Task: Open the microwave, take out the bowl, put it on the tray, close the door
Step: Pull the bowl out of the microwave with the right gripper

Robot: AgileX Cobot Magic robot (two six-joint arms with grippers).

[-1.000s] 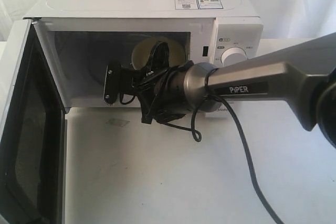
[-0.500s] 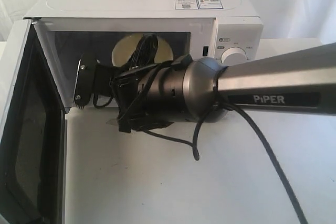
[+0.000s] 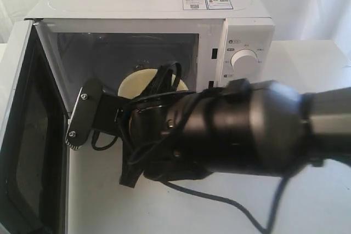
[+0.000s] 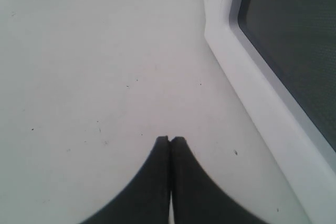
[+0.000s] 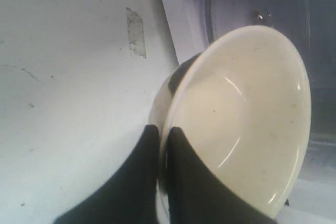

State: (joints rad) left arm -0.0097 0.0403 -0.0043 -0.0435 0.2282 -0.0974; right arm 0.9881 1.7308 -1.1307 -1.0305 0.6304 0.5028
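Hidden: right arm [image 3: 247, 130] covers most of the bowl [image 3: 137, 83] in the exterior view | Microwave [image 3: 148, 4]: door [image 3: 27, 135] open at 9 o'clock; one bowl, tilted, at 6 o'clock of the cavity mouth | Right gripper [image 5: 163, 129] pinches the bowl's rim | Left gripper [image 4: 169, 140] closed, fingertips together, above the table [image 4: 79, 51] | One knob [image 3: 244, 60] visible
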